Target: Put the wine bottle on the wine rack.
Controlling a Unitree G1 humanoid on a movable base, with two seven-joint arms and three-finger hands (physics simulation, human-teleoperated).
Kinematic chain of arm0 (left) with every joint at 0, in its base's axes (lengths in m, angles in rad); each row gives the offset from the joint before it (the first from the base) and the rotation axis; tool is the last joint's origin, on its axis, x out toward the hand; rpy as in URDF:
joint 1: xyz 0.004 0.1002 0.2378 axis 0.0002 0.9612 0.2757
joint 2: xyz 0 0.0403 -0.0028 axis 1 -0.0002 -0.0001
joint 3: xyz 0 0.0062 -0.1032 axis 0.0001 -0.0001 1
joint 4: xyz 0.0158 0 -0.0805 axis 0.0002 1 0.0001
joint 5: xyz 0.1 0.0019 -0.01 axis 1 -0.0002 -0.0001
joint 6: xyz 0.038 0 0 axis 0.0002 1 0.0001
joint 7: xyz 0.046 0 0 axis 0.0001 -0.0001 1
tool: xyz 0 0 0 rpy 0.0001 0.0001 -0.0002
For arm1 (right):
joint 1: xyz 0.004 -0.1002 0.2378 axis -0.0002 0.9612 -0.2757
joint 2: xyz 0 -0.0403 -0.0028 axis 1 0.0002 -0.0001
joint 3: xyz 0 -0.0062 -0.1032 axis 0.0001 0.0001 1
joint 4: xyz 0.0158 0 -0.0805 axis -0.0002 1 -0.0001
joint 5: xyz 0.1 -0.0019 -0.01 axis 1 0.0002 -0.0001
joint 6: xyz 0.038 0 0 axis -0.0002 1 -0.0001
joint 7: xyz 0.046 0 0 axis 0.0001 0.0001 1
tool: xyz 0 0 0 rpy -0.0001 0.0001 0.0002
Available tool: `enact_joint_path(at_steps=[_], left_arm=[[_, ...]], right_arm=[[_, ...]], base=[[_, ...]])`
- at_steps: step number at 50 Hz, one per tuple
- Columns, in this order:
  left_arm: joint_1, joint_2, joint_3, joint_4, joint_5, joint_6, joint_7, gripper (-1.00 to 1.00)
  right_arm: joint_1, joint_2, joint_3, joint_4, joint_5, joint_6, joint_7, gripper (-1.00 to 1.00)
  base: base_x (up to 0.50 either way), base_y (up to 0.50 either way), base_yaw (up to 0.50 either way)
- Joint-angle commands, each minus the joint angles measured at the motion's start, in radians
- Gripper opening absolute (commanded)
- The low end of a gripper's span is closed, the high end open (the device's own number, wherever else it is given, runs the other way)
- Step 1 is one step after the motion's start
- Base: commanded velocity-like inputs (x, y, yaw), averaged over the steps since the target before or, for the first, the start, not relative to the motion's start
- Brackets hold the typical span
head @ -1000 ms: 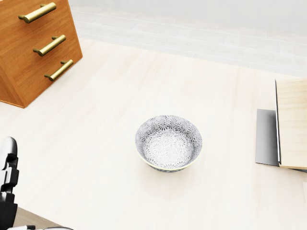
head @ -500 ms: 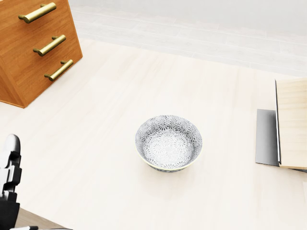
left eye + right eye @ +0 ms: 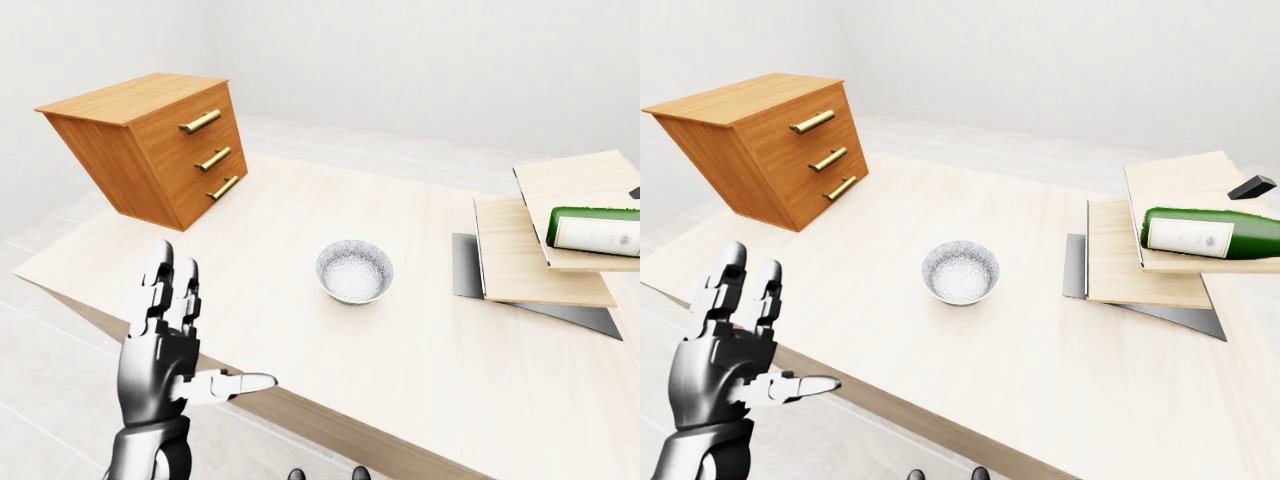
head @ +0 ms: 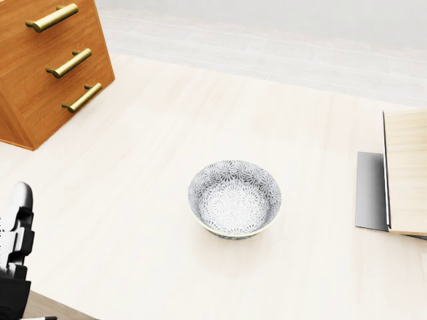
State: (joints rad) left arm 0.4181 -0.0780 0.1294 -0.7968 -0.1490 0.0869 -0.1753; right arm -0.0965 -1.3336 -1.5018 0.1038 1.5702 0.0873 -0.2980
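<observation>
A green wine bottle [image 3: 1210, 235] with a white label lies on its side on the upper board of a stepped light-wood wine rack [image 3: 1140, 262] at the right of the right-eye view. It also shows in the left-eye view [image 3: 595, 230], cut off by the right edge. My left hand [image 3: 205, 330] is raised at the lower left, over the table's near edge, far from the bottle. Its fingers are spread open and it holds nothing. It shows at the bottom left edge of the head view [image 4: 17, 233]. My right hand shows only its fingertips, at the bottom edge of both eye views.
A patterned grey-white bowl [image 4: 234, 199] stands mid-table on the pale wooden table [image 3: 300, 210]. A tilted wooden drawer chest [image 3: 160, 145] with brass handles stands at the table's left. A dark flat plate [image 3: 1072, 266] lies under the rack. A small black block [image 3: 1251, 187] lies on the rack's top board.
My left hand has risen a little and shifted slightly right at the head view's lower left edge. Bowl, chest and rack have not moved.
</observation>
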Motion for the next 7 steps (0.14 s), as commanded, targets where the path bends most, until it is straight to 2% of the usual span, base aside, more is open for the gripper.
enact_joint_path(at_steps=[1, 5, 7], left_arm=[[0.010, 0.002, -0.011, 0.004, 0.004, -0.007, -0.003, 1.00], [0.009, 0.002, -0.007, 0.032, 0.000, -0.028, -0.007, 1.00], [0.015, 0.002, -0.011, 0.026, 0.001, -0.028, -0.006, 1.00]], right_arm=[[0.032, -0.039, -0.069, -0.071, 0.208, 0.000, -0.142, 1.00], [0.053, -0.032, -0.069, -0.104, 0.274, 0.000, -0.182, 1.00], [0.064, -0.027, -0.069, -0.114, 0.307, 0.000, -0.205, 1.00]], base=[[0.00, 0.00, 0.00], [0.00, 0.00, 0.00], [0.00, 0.00, 0.00]])
